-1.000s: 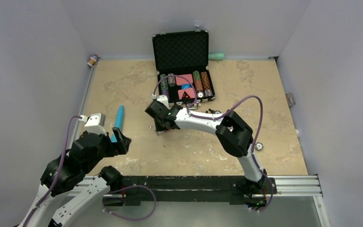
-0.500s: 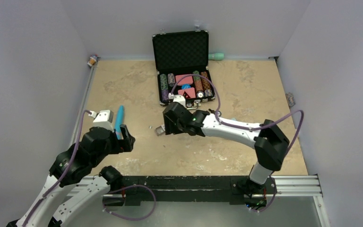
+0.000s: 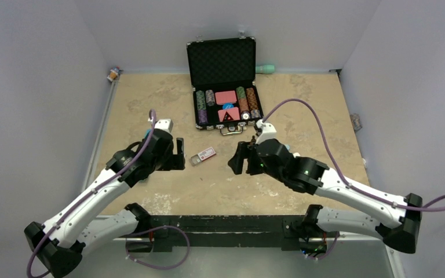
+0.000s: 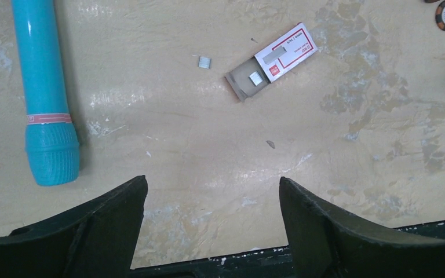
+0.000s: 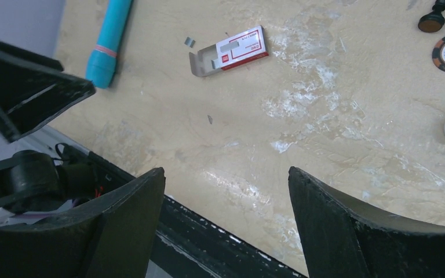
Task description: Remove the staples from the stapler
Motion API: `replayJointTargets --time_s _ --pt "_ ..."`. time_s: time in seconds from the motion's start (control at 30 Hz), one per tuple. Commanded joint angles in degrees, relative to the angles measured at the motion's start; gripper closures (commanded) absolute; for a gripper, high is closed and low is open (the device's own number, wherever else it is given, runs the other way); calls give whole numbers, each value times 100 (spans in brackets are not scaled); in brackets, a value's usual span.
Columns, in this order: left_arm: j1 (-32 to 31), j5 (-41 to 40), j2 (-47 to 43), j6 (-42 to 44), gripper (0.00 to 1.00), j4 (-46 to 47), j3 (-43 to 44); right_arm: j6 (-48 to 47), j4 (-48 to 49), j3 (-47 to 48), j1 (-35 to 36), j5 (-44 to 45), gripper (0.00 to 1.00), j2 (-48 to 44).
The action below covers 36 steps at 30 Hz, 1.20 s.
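A slim turquoise tube [image 4: 40, 87] lies on the desk [image 3: 301, 104] at the left. It is smooth plastic with a pink band and a ribbed cap at its near end, and nothing touches it. Near it on the right sits a small red-and-white cardboard staple box [image 4: 272, 61], its grey tray slid partly out. 1 short metal staple strip [image 4: 256, 79] rests in the tray and 1 more [image 4: 205, 62] lies loose just beside the box. An open black chip case [image 3: 226, 87] lined with foam stands farther back.

The left fingers [image 4: 104, 231], matte black wedges, are spread wide apart and hold nothing. The right fingers [image 5: 336, 231] are likewise apart and empty.

0.5 s ago the right fingers hung over the box. They have since drawn back to its right, while the left arm has reached forward to the box's left.
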Motion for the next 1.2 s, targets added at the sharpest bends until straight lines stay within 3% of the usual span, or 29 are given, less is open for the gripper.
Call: replayJointTargets --time_s 0.0,0.4,0.57,1.17 --pt "109 -160 478 150 16 729 150 50 -234 -338 24 -17 18 -653" --pt "657 163 2125 -6 31 1542 99 178 -775 -716 23 -284 18 -2577" --pt "864 200 2732 -90 35 1741 138 319 -1306 -574 24 -69 19 -2689" --pt "1159 211 4365 -235 48 2099 545 321 -1386 -602 24 -83 22 -2749"
